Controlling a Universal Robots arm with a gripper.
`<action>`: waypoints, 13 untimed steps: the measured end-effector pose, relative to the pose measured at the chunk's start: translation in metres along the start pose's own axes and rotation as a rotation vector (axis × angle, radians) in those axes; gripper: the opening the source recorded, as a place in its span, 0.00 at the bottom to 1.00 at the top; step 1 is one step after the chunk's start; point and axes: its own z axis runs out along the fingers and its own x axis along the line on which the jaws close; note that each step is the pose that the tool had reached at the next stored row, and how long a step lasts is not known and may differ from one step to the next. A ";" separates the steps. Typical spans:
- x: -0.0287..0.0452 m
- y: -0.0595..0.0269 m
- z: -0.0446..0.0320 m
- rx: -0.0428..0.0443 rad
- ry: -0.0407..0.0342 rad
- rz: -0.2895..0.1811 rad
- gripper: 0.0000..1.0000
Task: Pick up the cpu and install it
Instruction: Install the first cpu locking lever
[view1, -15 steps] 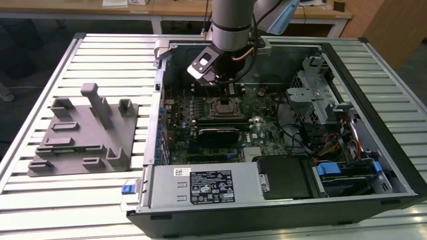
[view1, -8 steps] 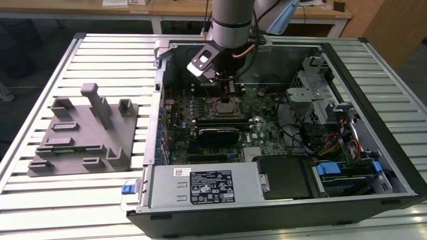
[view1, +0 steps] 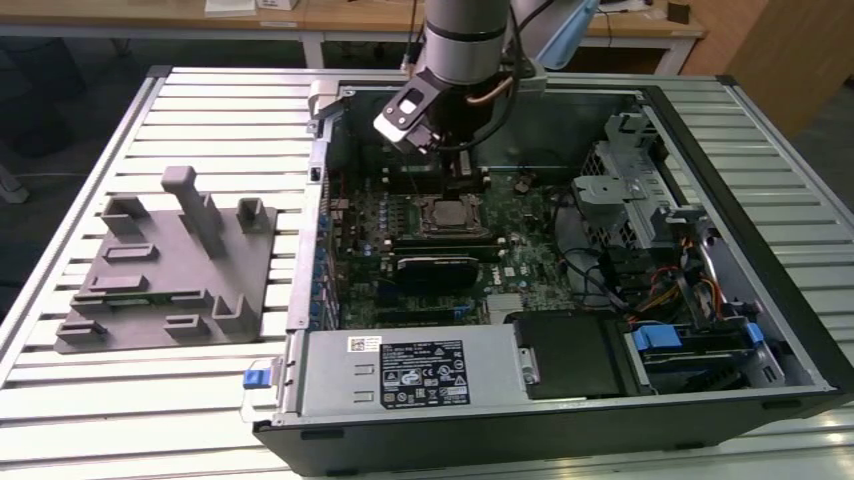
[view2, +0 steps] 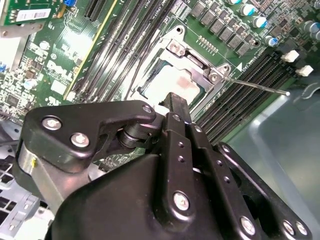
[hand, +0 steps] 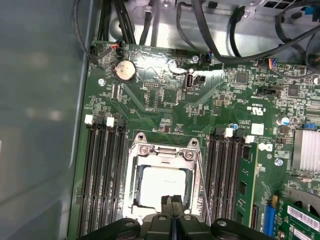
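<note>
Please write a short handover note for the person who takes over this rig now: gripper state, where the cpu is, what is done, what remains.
Gripper: fingers shut, nothing between them, tips at the cpu's edge; contact cannot be told.
Small flat square cpu with silvery top: lying inside the square metal socket frame on the green motherboard.
Done: the cpu is in the socket, away from the large grey plastic tray.
Left: whether the thin metal lever is latched cannot be told.

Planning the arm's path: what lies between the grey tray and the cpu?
In the exterior view, from grey tray to cpu: a strip of bare table, the computer case's wall, then motherboard.
</note>
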 end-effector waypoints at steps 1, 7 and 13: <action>0.0000 0.0000 -0.0013 -0.0001 0.0000 0.000 0.11; 0.0000 -0.0004 -0.0024 -0.0019 -0.0016 -0.056 0.11; 0.0000 -0.0005 -0.0025 -0.0053 0.0000 -0.164 0.11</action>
